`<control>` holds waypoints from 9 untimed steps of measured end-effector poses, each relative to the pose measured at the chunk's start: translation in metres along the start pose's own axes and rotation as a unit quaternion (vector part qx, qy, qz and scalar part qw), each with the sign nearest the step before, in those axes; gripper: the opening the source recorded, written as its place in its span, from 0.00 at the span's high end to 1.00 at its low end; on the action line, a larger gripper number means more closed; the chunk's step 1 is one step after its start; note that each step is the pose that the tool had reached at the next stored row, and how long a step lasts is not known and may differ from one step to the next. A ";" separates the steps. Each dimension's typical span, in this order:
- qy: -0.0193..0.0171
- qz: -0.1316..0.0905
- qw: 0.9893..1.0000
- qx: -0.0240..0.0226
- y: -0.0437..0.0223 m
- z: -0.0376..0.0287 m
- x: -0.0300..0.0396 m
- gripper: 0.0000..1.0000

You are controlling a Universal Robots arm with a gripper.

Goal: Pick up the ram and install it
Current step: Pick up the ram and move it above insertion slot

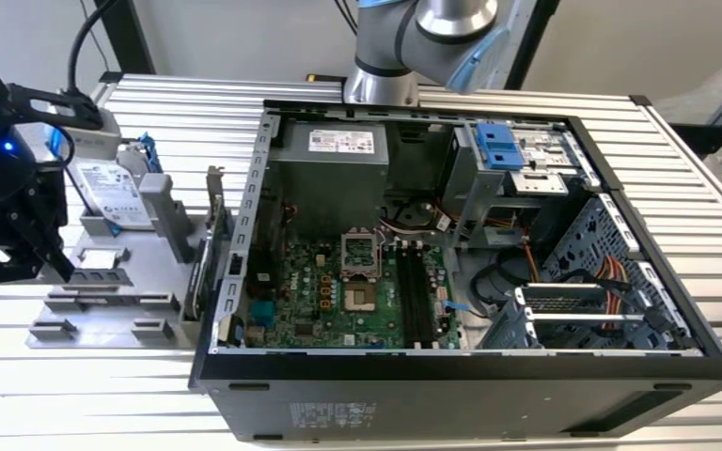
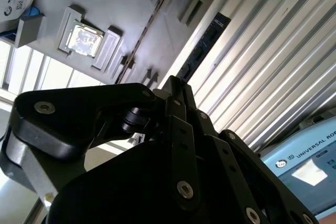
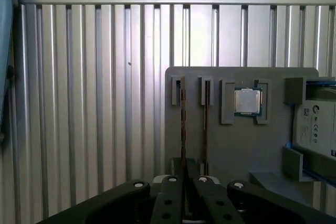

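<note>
- Seemingly gripping the ram by its near end, with fingers drawn nearly together.
- Standing on edge over the grey tray, beside a second stick, near the counter edge on the exterior view's left.
- Running lengthwise straight away from the fingers.

End effector: clamped on the ram, above the grey tray.
Free: bare ribbed tabletop beside the tray.
Obstacles: hard drive and upright card stand before the case.
Case: open-topped; cables crowd one side.
</note>
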State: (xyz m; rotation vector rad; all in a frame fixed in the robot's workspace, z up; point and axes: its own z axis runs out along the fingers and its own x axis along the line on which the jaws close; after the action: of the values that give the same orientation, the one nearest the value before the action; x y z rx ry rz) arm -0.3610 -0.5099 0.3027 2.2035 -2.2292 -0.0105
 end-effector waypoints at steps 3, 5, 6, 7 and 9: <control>0.000 0.000 1.000 0.000 0.0000 -0.0018 0.0000 1.00; 0.000 0.000 1.000 0.000 0.0000 -0.0030 0.0000 1.00; 0.000 0.000 1.000 0.000 0.0000 -0.0037 0.0000 1.00; 0.000 0.000 1.000 0.000 0.0001 -0.0044 0.0000 1.00; 0.000 0.000 1.000 0.000 0.0001 -0.0058 0.0000 1.00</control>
State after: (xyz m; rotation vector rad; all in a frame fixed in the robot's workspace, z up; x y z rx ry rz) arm -0.3610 -0.5099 0.3085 2.2036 -2.2293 -0.0105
